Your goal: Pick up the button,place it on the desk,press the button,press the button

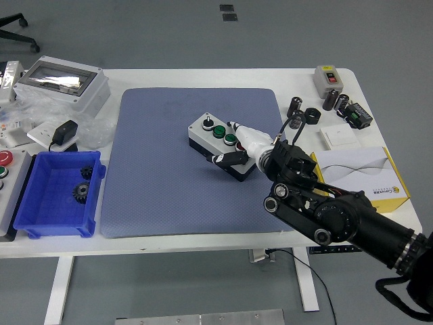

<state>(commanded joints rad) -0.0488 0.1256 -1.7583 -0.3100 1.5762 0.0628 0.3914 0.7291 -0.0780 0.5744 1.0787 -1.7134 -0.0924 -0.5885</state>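
Note:
A grey and white button box (206, 133) lies at an angle on the blue mat (162, 176) in the middle of the table. Its top carries a black button (208, 122), two green buttons (219, 132) and a red one partly hidden. My right hand (224, 142) reaches in from the lower right over the box's right end. A white finger (242, 131) lies along the far top edge and the black thumb (226, 158) presses the near side wall, so the hand is shut on the box. The box rests on the mat. The left arm is out of view.
A blue bin (40, 220) with black gears stands at the front left, a grey enclosure (61, 84) and a black adapter (65, 131) behind it. On the right are a yellow-white carton (369, 177), black cylinders (304, 112), a white switch plate (340, 137) and a small switch box (329, 78).

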